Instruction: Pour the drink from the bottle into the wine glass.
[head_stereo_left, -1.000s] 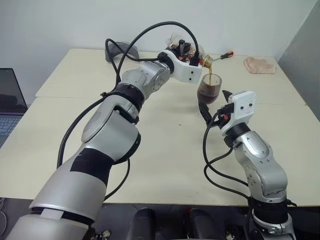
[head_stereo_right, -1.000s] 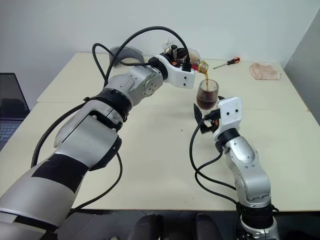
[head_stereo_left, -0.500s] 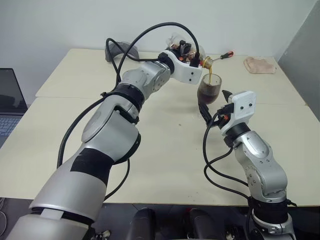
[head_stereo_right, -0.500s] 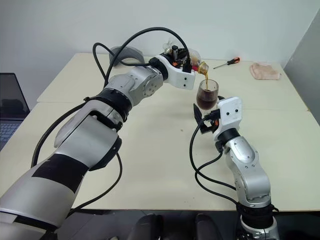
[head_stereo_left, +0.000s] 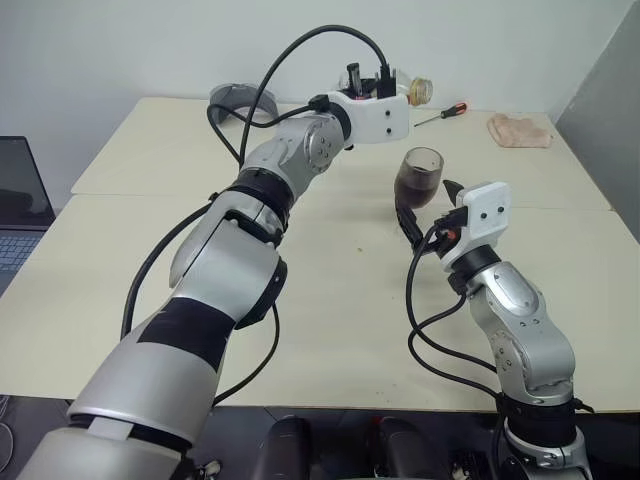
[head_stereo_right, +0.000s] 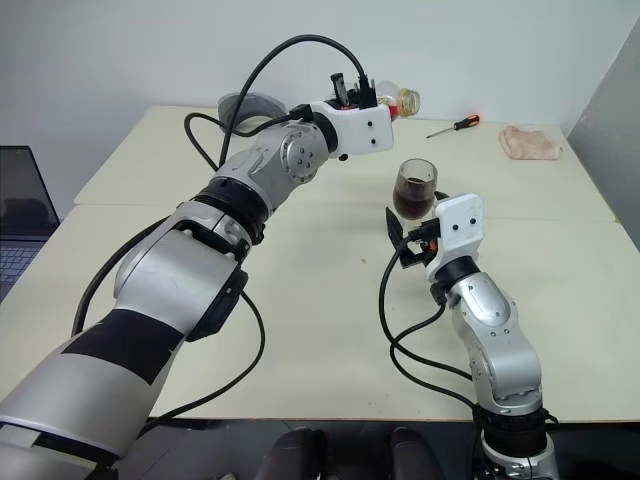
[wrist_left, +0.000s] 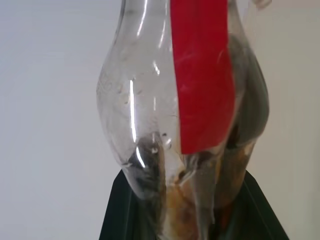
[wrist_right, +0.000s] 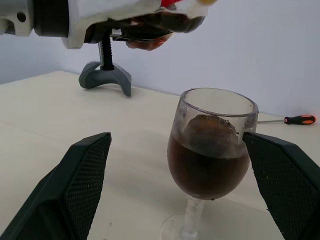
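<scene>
Left pincer (head_stereo_right: 385, 97), clamped on the bottle (head_stereo_right: 400, 99) above the wine glass (head_stereo_right: 414, 187) toward the tabletop's (head_stereo_right: 300, 300) far edge, should set it down gently aside—right pincer (head_stereo_right: 405, 240) gaping beside the stem—glass holding the drink (wrist_right: 207, 170) undisturbed.

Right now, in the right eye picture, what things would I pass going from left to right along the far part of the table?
Laptop → grey stand → bottle in the left claw → screwdriver → cloth.
</scene>
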